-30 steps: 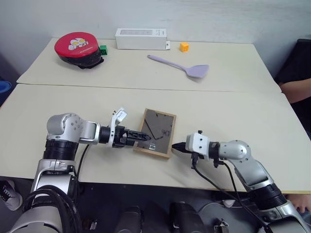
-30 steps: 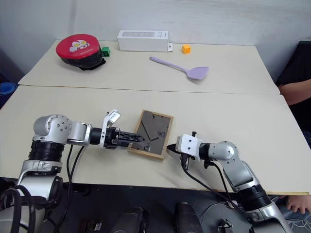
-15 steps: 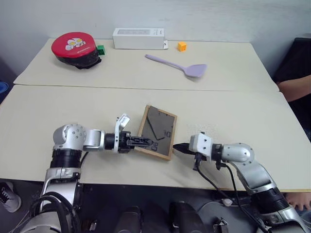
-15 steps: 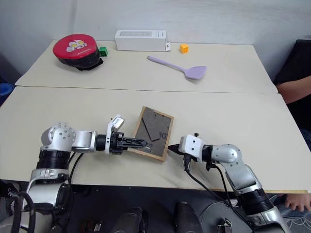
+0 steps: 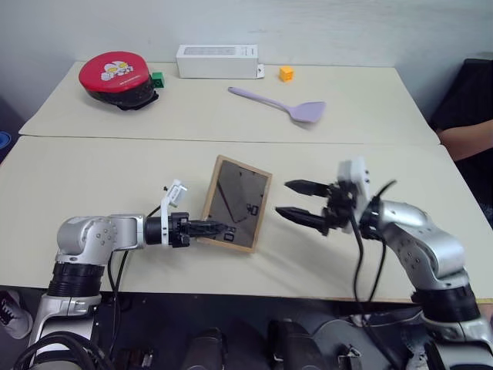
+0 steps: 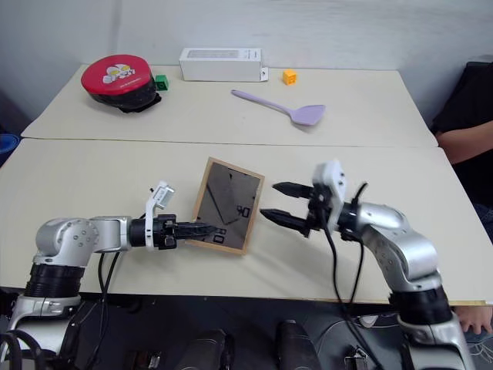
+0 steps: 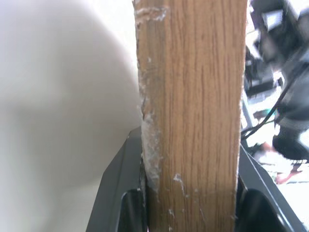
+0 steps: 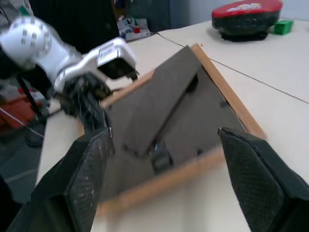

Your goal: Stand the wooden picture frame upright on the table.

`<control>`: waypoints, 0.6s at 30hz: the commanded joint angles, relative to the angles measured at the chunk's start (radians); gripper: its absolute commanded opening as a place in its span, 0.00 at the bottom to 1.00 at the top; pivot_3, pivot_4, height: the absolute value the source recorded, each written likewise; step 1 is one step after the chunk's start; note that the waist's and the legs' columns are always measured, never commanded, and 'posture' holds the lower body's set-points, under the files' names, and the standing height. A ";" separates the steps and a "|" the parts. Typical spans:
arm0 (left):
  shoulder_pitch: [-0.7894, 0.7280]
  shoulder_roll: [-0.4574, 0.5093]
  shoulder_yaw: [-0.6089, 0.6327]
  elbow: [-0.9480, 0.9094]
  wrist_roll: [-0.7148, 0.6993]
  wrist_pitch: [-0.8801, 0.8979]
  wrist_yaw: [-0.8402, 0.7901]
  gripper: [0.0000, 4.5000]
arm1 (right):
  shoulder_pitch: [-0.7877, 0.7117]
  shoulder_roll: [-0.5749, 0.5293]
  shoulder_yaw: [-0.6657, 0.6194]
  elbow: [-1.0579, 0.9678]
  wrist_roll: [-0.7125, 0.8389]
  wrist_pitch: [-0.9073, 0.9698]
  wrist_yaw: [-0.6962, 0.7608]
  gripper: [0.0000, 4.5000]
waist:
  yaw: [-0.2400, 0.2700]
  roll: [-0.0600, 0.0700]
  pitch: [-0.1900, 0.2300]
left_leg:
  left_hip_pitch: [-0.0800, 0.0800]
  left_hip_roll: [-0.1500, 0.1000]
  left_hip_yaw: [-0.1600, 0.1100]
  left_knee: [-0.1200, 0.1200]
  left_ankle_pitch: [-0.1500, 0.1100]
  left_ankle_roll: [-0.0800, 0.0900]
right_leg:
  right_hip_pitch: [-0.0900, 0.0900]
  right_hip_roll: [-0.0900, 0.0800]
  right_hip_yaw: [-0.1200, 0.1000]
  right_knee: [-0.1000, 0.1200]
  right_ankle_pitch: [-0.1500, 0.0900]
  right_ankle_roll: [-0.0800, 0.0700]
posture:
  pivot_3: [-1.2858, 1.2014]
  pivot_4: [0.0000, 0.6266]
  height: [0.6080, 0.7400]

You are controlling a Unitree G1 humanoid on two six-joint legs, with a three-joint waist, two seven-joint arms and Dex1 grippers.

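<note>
With the left claw (image 5: 206,228) pinching the tilted wooden picture frame (image 5: 235,203) at centre, the wide-open right claw (image 5: 296,202) should pull out its stand before it settles on the worktop (image 5: 92,177).

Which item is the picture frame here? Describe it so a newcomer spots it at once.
Start at the table, on the near section in front of the seam. Between the two grippers sits the wooden picture frame, its near edge clamped in the left gripper. It is the only light-wood rectangle with a dark grey back panel; the white box, purple spatula and red lid lie on the far section.
</note>
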 commanded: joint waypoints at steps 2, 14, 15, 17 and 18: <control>0.005 -0.018 -0.035 -0.038 0.039 -0.057 -0.026 0.28 | -0.082 0.053 0.058 0.047 -0.030 0.074 -0.059 0.79 | 0.004 0.000 0.000 | -0.001 -0.001 0.000 0.000 0.000 0.001 | 0.000 -0.001 0.000 -0.002 0.000 0.000 | 0.52 0.24 1.00; -0.009 -0.048 -0.023 -0.030 0.045 -0.014 -0.014 0.28 | -0.142 0.151 0.140 0.056 -0.051 0.088 0.024 0.79 | 0.000 0.000 0.000 | -0.002 -0.002 0.000 0.000 -0.001 0.004 | 0.001 -0.002 -0.001 -0.001 0.001 0.001 | 0.52 0.24 1.00; -0.012 -0.052 -0.012 -0.024 0.037 -0.003 -0.012 0.28 | -0.134 0.136 0.135 0.041 -0.049 0.091 0.037 0.79 | 0.000 0.000 0.000 | -0.002 -0.002 0.000 0.000 -0.001 0.004 | 0.001 -0.002 -0.001 -0.001 0.001 0.002 | 0.52 0.24 1.00; -0.017 -0.061 0.010 -0.012 0.025 0.031 0.001 0.28 | -0.120 0.112 0.126 0.023 -0.047 0.100 0.051 0.79 | -0.001 0.000 0.000 | -0.003 -0.002 0.000 0.000 -0.001 0.005 | 0.001 -0.002 -0.001 -0.001 0.001 0.002 | 0.52 0.24 1.00; -0.017 -0.064 0.016 -0.010 0.024 0.037 0.002 0.28 | -0.112 0.099 0.122 0.014 -0.051 0.095 0.059 0.79 | -0.002 0.000 0.000 | -0.003 -0.002 0.000 0.000 -0.001 0.005 | 0.001 -0.002 -0.001 -0.001 0.001 0.003 | 0.52 0.24 1.00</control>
